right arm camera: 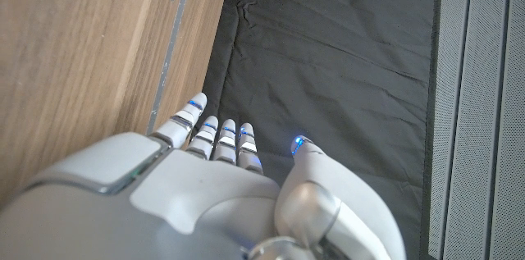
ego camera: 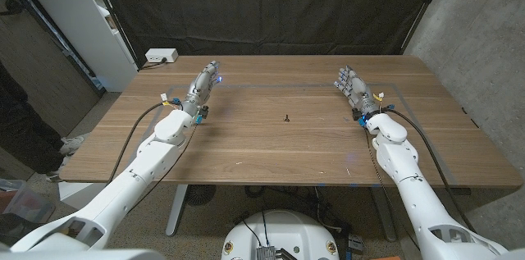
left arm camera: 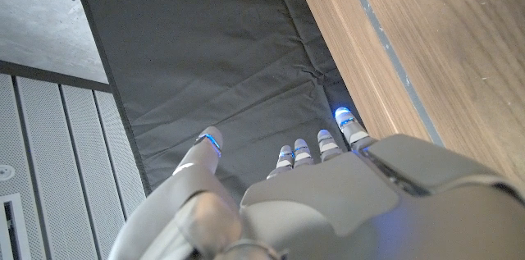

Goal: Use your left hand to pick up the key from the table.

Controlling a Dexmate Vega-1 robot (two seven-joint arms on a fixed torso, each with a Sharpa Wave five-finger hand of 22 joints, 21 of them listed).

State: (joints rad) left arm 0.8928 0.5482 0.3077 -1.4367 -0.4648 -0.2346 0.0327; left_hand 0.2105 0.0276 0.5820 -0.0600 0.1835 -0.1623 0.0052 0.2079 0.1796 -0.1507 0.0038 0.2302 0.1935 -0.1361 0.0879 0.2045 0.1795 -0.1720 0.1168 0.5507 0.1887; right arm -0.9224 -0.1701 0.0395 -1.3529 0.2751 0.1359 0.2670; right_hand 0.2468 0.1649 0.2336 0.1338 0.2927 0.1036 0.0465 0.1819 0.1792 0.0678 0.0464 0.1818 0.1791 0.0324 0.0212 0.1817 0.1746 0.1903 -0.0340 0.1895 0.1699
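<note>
A small dark key point(ego camera: 286, 116) lies on the wooden table point(ego camera: 287, 149) near its middle. My left hand point(ego camera: 205, 82) is at the far left of the table, well to the left of the key, fingers straight and apart, holding nothing. In the left wrist view the left hand point(left arm camera: 328, 202) points toward the black curtain. My right hand point(ego camera: 353, 88) is at the far right, to the right of the key, also with fingers extended and nothing in them. The right wrist view shows the right hand point(right arm camera: 213, 186) beside the table edge.
A white power strip point(ego camera: 161, 56) sits at the table's back left corner. A black curtain point(ego camera: 271, 6) hangs behind the table. A grey tape line point(ego camera: 279, 85) runs across the tabletop near the back. A person's dark clothing and shoe point(ego camera: 70, 143) show at the left edge.
</note>
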